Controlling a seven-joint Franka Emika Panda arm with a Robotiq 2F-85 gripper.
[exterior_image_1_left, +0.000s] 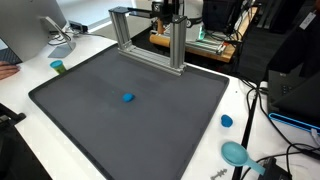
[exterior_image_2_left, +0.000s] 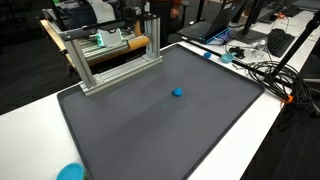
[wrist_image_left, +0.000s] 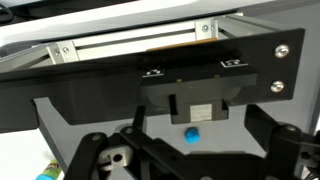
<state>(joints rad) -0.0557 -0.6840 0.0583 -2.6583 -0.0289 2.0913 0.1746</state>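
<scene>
- Dark mat below — the pincer hangs with fingers spread, holding nothing.
- Small blue ball lies on the mat, apart from it, near the middle in both exterior views.
- Metal frame stands at the mat's edge — close by.

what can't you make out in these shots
Both exterior views: the small blue object is too small to identify.
Wrist view: the gripper is cut by the bottom edge; open or shut unclear.
An exterior view: the arm is cut by the top edge.
An exterior view: the teal item is cut by the bottom edge.
</scene>
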